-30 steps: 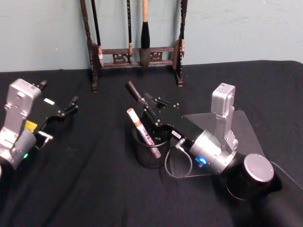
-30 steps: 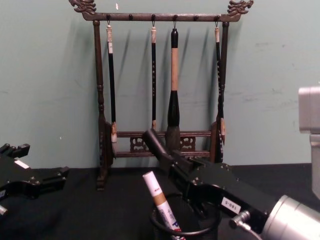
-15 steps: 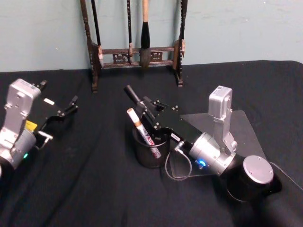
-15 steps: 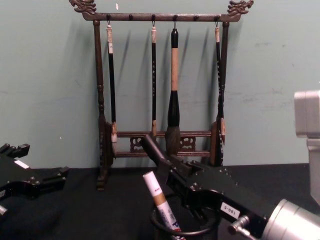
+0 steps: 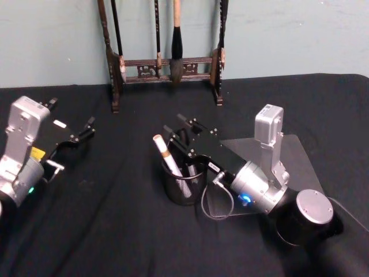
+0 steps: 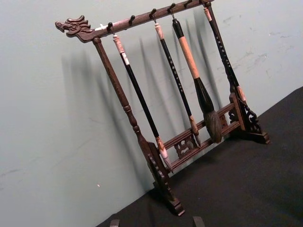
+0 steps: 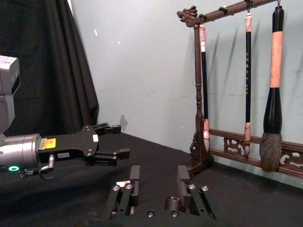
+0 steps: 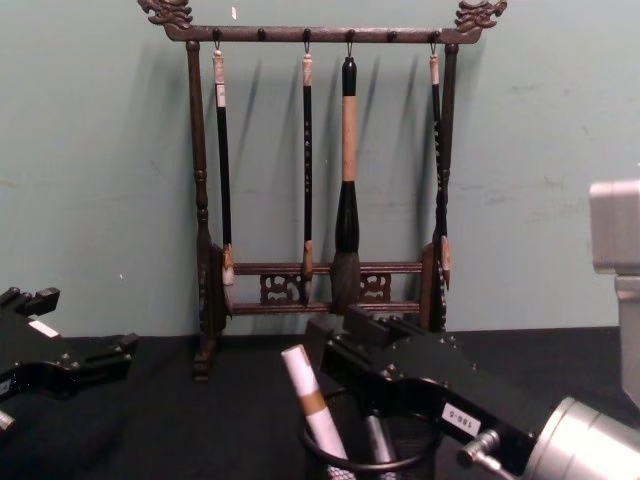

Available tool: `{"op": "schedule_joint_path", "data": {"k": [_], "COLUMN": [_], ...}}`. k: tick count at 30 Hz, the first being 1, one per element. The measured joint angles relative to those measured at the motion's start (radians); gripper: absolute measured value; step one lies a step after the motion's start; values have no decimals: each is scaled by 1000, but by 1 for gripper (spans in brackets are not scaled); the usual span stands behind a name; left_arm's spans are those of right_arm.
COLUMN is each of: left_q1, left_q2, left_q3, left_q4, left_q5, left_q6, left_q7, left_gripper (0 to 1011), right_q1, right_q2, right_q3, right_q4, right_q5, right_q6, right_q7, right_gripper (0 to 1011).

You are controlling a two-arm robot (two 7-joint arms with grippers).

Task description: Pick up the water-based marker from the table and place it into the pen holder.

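Marker [image 5: 167, 156] now free of right gripper [image 5: 182, 131]; a second ago jaws were closed on it, now spread, level above pen holder [image 5: 183, 182] rim. Marker stands tilted inside holder, black cap leaning toward robot's left. Placement looks done; retreat remains. Left gripper [image 5: 81, 134] parked above desk [image 5: 115, 231] at left, jaws spread. Brush rack [image 8: 320, 160] behind, untouched.

A dark wooden brush rack [image 6: 156, 156] with a dragon-carved end stands tilted across the frame on a black tablecloth [image 6: 246, 189]; four brushes [image 6: 196, 85] hang against a pale green wall [image 6: 52, 118].
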Motion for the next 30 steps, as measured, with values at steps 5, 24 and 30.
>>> {"op": "schedule_joint_path", "data": {"k": [5, 24, 30], "left_q1": [0, 0, 0], "left_q2": [0, 0, 0], "left_q3": [0, 0, 0], "left_q4": [0, 0, 0], "left_q5": [0, 0, 0], "left_q6": [0, 0, 0], "left_q7": [0, 0, 0], "left_gripper": [1001, 1002, 1001], "right_q1": [0, 0, -7], "right_q2": [0, 4, 23], "right_q3": [1, 6, 33], "right_q4": [0, -17, -77], "right_q5": [0, 8, -3], "right_q6": [0, 14, 24], "right_q7": [0, -3, -55], "right_gripper": [606, 1003, 1002]}}
